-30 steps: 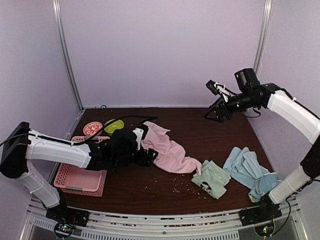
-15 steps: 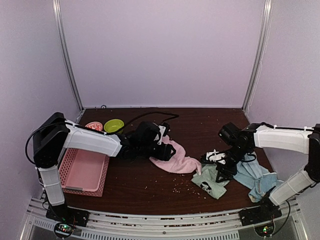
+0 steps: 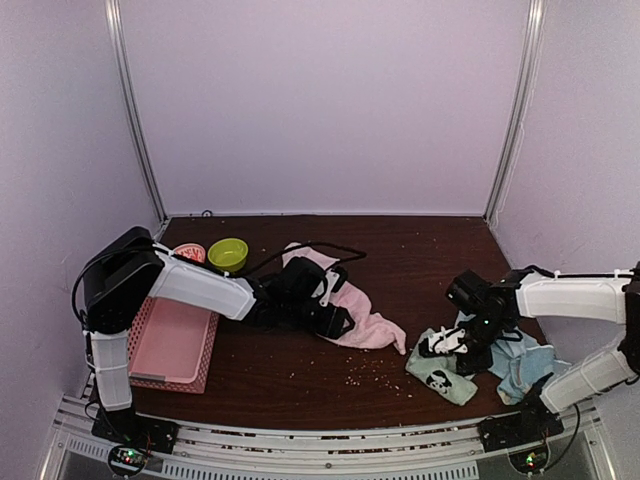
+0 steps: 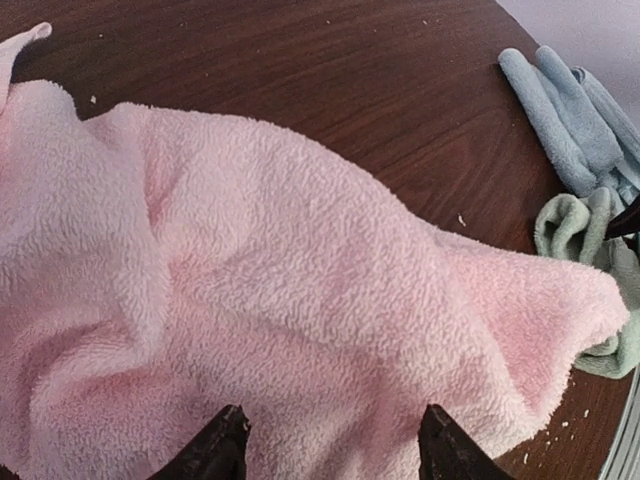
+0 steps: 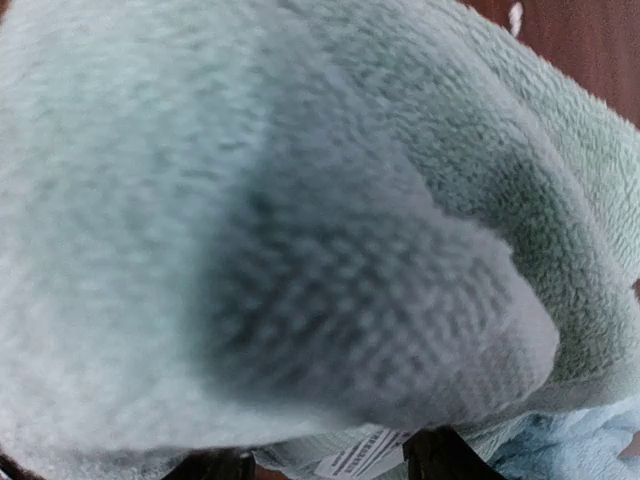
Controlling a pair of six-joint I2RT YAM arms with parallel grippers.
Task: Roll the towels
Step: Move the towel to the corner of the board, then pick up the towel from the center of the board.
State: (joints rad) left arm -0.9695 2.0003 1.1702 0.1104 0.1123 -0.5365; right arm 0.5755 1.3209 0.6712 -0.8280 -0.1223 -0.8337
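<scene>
Folds rumple pink towel (image 3: 365, 322), mint towel (image 3: 445, 385), blue towel (image 3: 530, 358).

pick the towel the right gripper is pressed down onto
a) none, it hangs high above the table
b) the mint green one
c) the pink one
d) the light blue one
b: in the top view the right gripper sits low over the mint green towel with the dark mark, and that same green pile fills the right wrist view.
</scene>
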